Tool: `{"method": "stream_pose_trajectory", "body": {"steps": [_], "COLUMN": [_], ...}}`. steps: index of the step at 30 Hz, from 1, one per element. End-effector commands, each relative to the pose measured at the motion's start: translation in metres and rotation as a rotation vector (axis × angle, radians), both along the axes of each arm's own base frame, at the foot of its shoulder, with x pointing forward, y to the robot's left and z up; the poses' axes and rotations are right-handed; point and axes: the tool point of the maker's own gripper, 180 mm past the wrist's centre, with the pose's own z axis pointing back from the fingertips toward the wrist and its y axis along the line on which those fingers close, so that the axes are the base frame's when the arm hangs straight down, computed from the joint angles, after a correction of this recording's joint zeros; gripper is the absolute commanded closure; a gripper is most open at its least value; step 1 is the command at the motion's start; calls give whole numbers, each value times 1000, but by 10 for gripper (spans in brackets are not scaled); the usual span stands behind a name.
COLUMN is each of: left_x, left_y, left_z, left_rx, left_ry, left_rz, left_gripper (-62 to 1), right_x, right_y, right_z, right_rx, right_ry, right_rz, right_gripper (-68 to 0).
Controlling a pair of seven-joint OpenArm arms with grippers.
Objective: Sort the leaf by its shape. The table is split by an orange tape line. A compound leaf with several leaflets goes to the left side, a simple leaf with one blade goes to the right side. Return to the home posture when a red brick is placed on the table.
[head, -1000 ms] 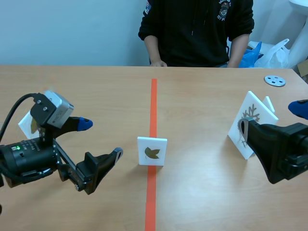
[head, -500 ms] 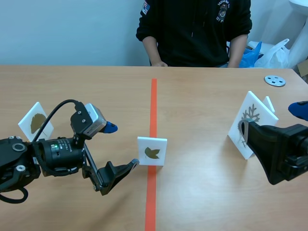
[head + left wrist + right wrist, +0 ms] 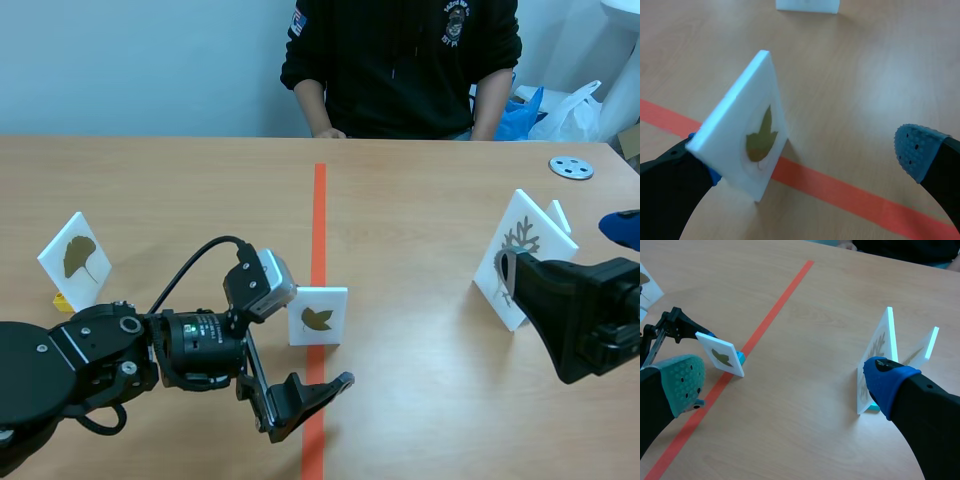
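Observation:
A white card [image 3: 318, 316] bearing one lobed leaf blade stands upright on the orange tape line [image 3: 319, 210]. My left gripper [image 3: 322, 342] is open around it. In the left wrist view the card [image 3: 747, 132] leans against one finger [image 3: 670, 185] of my left gripper [image 3: 810, 160], while the other blue pad [image 3: 914, 150] stands well apart. My right gripper [image 3: 562, 252] hangs open at the right, beside a card [image 3: 520, 250] with a finely divided leaf. The right wrist view shows the centre card [image 3: 720, 359] far ahead of my right gripper [image 3: 785, 385].
A ginkgo-leaf card [image 3: 75, 258] stands at the left with a small yellow thing [image 3: 62, 298] beside it. A second card [image 3: 922, 347] stands behind the right one. A grey disc [image 3: 571, 167] lies far right. A person [image 3: 400, 60] sits across the table.
My left arm has swung right from the table's left side to the centre line, and its open fingers now straddle the leaf card. The right arm has not moved.

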Motion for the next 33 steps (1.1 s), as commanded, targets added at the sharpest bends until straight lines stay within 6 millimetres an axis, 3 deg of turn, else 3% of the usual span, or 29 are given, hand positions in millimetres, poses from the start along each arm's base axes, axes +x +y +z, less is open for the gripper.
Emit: {"method": "stream_pose_trajectory", "body": {"steps": [1,9,17,28,33], "left_x": [16,19,32,45,56], "left_y": [-4,-3,2,7,7], "left_z": [21,21,23,6,8], "left_rx": [-58,-60,-47,-1,-28], "left_ry": [-52,-55,-98,-90,-77], "left_rz": [23,29,92,151,207], "left_gripper": [-623,-623,-476,-474,-379], "right_x": [3,2,2,3,3], "right_y": [0,0,0,0,0], "right_z": [5,3,3,4,4], "right_rx": [5,4,5,13,12], "right_ry": [-22,-11,-12,-14,-13], "right_rz": [1,-1,-1,-1,-1], "right_gripper": [-679,-679,-679,-679,-679]}}
